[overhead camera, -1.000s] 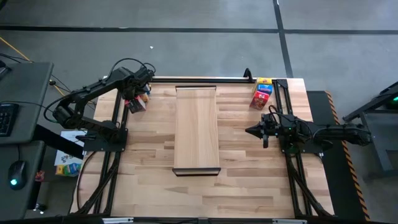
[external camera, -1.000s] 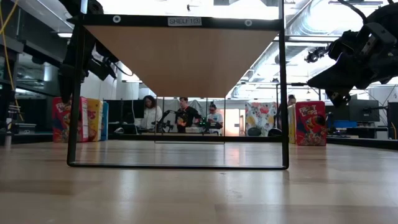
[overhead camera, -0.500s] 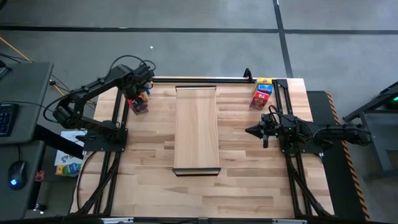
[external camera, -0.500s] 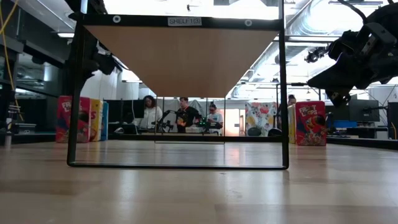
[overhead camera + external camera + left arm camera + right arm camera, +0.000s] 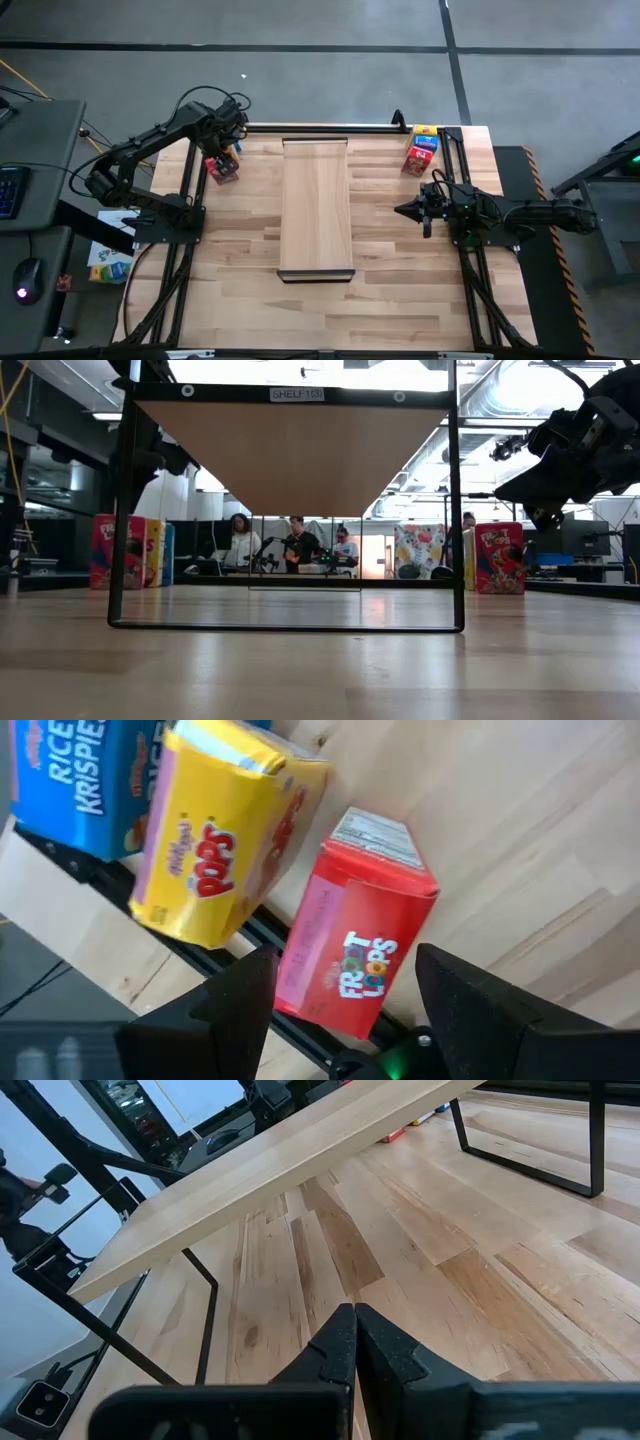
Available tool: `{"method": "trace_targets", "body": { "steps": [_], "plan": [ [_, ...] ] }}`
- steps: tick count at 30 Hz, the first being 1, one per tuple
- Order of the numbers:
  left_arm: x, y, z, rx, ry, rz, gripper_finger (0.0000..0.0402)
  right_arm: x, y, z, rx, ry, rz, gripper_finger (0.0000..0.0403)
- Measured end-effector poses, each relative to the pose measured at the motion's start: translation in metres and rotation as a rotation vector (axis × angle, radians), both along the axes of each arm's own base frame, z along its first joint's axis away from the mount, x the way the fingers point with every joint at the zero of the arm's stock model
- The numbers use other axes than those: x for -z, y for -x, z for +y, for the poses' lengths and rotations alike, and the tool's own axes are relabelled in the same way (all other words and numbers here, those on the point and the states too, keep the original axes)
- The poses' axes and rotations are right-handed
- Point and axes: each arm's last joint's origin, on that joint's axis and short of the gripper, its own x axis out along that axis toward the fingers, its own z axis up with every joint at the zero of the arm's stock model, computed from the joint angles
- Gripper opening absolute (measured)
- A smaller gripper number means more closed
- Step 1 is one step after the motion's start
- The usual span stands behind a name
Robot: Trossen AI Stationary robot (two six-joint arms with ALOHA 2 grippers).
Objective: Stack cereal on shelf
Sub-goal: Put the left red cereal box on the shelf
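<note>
Three boxes at far left: left gripper (image 5: 345,995), jaws wide, is above the red Froot Loops box (image 5: 355,952); lowering comes next. Right gripper (image 5: 354,1338), jaws shut, is waiting beside the shelf (image 5: 316,200).

Red Froot Loops box (image 5: 355,945) upright below my open left fingers (image 5: 235,995), yellow Pops box (image 5: 225,845) tilted beside it, blue Rice Krispies box (image 5: 75,780) beyond. Pale shelf (image 5: 316,205) bare, mid-table; three more boxes (image 5: 421,149) beyond my right gripper (image 5: 402,210).

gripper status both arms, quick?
Left gripper: open, holding nothing, poised over the red cereal box at the table's left rear.
Right gripper: shut, empty, waiting to the right of the shelf.
</note>
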Motion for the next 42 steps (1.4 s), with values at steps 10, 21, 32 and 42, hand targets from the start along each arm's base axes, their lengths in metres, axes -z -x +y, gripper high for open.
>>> {"method": "trace_targets", "body": {
  "steps": [10,21,32,42],
  "plan": [
    [0.009,-0.002,0.001,0.045,0.0,-0.025,0.0229,0.0,0.0,0.0,0.0,0.0,0.0,0.0],
    [0.009,-0.002,0.0,0.092,0.004,-0.026,0.0229,0.0,0.0,0.0,0.0,0.0,0.0,0.0],
    [-0.008,0.009,-0.011,0.13,-0.061,-0.044,0.0229,0.0,0.0,0.0,0.0,0.0,0.0,0.0],
    [0.008,0.014,-0.014,0.117,-0.028,-0.012,0.0229,0.0,0.0,0.0,-0.001,0.0,0.0,0.0]
  ]
}}
